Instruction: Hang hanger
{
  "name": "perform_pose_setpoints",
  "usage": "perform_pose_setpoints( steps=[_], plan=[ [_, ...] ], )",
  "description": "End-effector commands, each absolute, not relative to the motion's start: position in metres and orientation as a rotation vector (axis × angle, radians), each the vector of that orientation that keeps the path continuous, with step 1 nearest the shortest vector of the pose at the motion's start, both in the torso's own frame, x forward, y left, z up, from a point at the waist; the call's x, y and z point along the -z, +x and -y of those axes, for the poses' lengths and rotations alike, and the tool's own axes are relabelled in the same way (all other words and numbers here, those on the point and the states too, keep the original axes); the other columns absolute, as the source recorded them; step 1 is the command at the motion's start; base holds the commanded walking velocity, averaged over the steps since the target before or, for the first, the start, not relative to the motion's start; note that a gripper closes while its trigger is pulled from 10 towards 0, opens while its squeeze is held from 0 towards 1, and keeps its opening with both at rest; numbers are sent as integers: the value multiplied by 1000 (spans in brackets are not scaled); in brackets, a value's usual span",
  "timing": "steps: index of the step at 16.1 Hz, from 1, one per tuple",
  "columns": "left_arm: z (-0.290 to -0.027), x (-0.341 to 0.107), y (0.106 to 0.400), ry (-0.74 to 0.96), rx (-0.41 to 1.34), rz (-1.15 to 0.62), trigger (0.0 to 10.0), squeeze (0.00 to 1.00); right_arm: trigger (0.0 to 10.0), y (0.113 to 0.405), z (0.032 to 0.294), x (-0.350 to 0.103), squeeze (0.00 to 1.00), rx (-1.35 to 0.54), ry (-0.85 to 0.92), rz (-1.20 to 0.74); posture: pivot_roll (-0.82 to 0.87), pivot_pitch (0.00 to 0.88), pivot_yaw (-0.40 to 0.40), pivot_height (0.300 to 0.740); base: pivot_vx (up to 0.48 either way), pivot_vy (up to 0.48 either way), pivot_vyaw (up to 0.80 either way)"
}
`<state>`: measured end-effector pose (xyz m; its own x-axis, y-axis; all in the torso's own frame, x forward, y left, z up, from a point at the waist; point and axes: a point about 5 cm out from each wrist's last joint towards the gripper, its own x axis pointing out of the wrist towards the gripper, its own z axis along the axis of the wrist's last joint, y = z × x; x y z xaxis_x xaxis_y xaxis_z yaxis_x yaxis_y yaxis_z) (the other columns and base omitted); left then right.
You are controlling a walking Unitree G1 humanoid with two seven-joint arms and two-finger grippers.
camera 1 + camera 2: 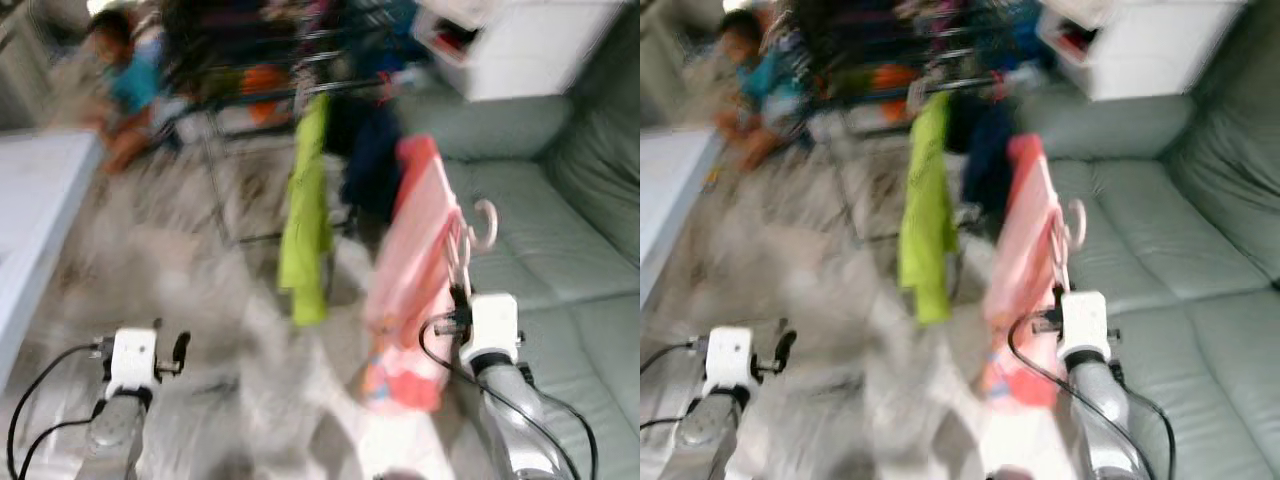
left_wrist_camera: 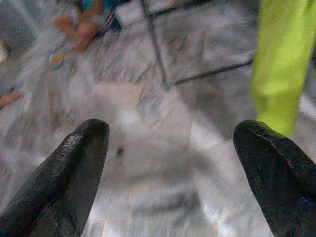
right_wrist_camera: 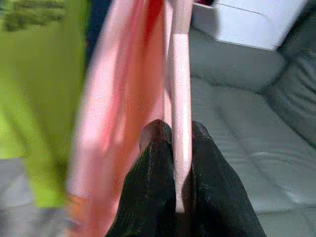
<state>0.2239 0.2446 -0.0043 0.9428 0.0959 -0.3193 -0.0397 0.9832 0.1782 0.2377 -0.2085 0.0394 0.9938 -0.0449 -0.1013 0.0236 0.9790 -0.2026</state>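
Right gripper [image 3: 175, 148] pinches the pink hanger [image 3: 180, 94]; left gripper [image 2: 173, 148] spread wide, empty.

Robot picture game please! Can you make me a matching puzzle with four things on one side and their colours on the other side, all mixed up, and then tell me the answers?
Things:
1. garment on the hanger held by the right gripper
2. shirt hanging on the drying rack
3. sofa
4. fingers of the left gripper

Colours:
A. black
B. grey-green
C. pink
D. lime green

Pairs: 1-C, 2-D, 3-B, 4-A
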Motion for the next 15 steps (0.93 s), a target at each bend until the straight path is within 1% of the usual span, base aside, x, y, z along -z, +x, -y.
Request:
perform_pose_setpoints(
  steps=[1,7,8,9,15],
  plan=[
    [-241,8,220,158,-55,-347,10000,0,10000,238,213,-42,0,55,-203,-92,-54,0,42,740,0,439,0],
    [-240,8,222,163,-56,-344,10000,0,10000,238,212,-42,0,53,-208,-87,-57,0,40,740,0,447,0],
    [-239,7,222,185,-56,-330,10000,0,10000,238,213,-43,0,52,-209,-86,-56,0,39,740,0,0,0],
    [-239,8,221,182,-81,-334,10000,0,10000,238,212,-42,0,48,-210,-86,-56,0,39,740,0,0,0],
    [-239,9,220,204,-89,-331,10000,0,10000,240,210,-42,0,28,-217,-85,-47,0,30,740,0,0,0]
  ],
)
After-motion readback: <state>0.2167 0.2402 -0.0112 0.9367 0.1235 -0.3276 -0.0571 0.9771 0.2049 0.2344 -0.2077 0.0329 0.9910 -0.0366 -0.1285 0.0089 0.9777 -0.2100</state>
